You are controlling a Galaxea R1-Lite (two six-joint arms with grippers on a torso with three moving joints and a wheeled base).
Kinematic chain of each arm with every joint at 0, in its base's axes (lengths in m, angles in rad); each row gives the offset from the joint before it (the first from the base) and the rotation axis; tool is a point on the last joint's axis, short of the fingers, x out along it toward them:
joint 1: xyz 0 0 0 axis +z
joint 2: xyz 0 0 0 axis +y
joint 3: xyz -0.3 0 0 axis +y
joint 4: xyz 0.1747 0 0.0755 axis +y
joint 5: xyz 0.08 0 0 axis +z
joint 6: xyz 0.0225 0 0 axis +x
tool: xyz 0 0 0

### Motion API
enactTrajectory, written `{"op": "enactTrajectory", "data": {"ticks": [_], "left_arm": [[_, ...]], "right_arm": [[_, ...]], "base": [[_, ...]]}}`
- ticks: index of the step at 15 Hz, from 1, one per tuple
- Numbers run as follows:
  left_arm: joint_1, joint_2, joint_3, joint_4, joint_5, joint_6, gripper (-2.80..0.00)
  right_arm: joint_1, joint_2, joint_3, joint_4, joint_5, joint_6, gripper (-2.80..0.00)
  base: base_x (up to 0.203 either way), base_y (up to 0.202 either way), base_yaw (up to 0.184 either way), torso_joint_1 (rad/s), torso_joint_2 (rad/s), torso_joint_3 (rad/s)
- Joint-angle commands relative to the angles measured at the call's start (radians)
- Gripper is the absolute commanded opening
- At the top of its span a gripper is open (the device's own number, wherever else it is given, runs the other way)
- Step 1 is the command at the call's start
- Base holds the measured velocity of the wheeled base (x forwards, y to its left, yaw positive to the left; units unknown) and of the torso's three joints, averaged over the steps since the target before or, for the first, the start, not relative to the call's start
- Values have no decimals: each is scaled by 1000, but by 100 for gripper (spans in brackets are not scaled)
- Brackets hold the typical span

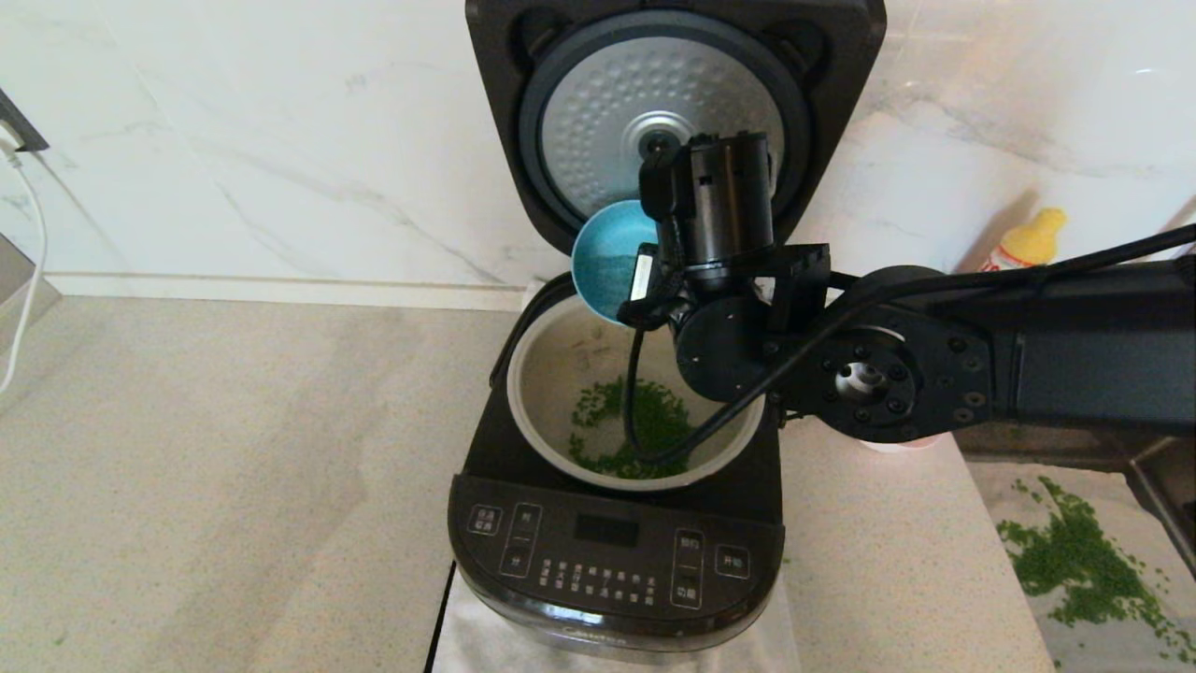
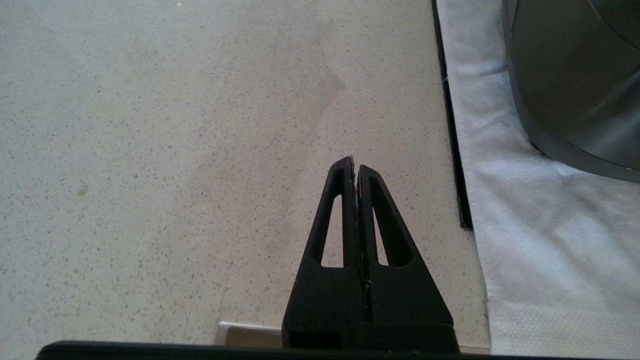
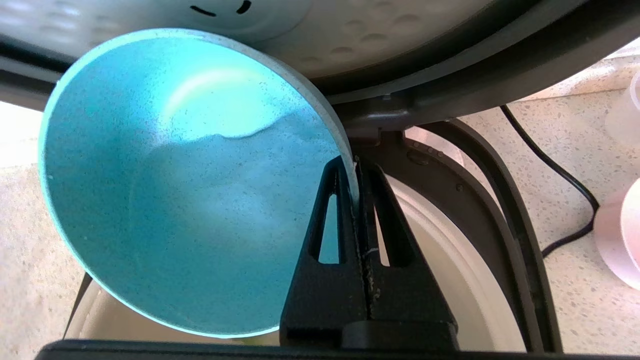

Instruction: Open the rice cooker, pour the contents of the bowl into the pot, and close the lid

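Observation:
The rice cooker (image 1: 612, 561) stands in the middle of the counter with its lid (image 1: 654, 103) swung up, dimpled silver underside facing me. Green bits (image 1: 654, 421) lie on the floor of the cream pot (image 1: 533, 374). My right gripper (image 3: 356, 165) is shut on the rim of a blue bowl (image 3: 175, 190), not a pink one. The blue bowl (image 1: 607, 252) is tilted over the pot's back edge, and it has water inside. My left gripper (image 2: 355, 162) is shut on nothing, low over the counter left of the cooker (image 2: 575, 75).
A pale-pink bowl (image 3: 617, 235) and a clear cup (image 3: 627, 110) stand right of the cooker, by its black cord (image 3: 560, 170). A yellow-capped bottle (image 1: 1028, 238) leans at the wall. Spilled green bits (image 1: 1084, 561) lie lower right. A white pad (image 2: 525, 225) lies under the cooker.

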Motion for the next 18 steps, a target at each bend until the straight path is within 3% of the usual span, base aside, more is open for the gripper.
{"op": "enactTrajectory", "data": {"ticks": [1, 3, 5, 9, 11, 18], "left_arm": [[0, 1, 0, 0, 0, 0, -280], [0, 1, -1, 0, 0, 0, -280], [0, 1, 0, 0, 0, 0, -280], [0, 1, -1, 0, 0, 0, -280], [0, 1, -1, 0, 0, 0, -280], [0, 1, 0, 0, 0, 0, -280]], "right_arm": [[-6, -4, 30, -40, -9, 1, -280], [-6, -10, 58, -124, -15, -31, -280], [-5, -5, 82, -262, -28, -113, -280], [-5, 35, 143, -661, -31, -373, -280], [-6, 57, 150, -785, -31, -471, -280], [-35, 85, 147, -819, -30, -476, -280]], "base": [[0, 0, 0, 0, 0, 0], [0, 0, 0, 0, 0, 0], [0, 0, 0, 0, 0, 0], [0, 0, 0, 0, 0, 0], [0, 0, 0, 0, 0, 0], [0, 0, 0, 0, 0, 0]]}}
